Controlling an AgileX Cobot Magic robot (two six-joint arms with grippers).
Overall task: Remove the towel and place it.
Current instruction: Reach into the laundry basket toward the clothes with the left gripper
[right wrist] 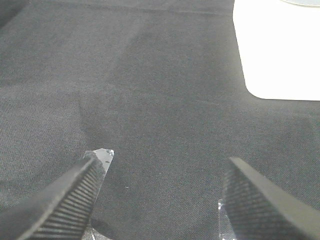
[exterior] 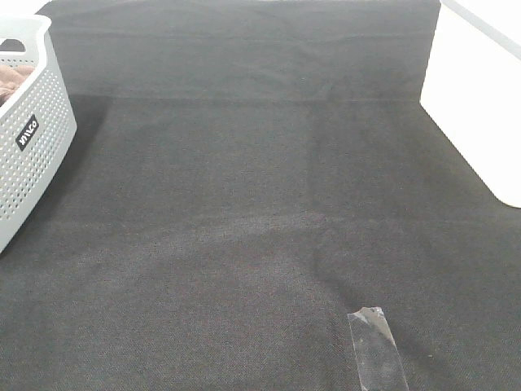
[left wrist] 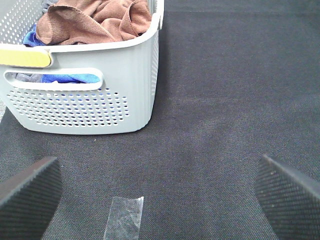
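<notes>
One brown terry-cloth towel (left wrist: 95,22) lies crumpled inside the pale grey perforated plastic basket (left wrist: 135,75). Judged soft, light, limp, not fragile; best pinched at a raised fold on top. Left tool (left wrist: 160,187) and right tool (right wrist: 160,195) both stand released and empty above the dark fabric counter (left wrist: 225,100).

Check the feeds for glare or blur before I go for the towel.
Exterior high: white surface at right is blown out, basket cropped by the frame edge. Left wrist: towel sharp, evenly lit. Right wrist: white patch overexposed.
</notes>
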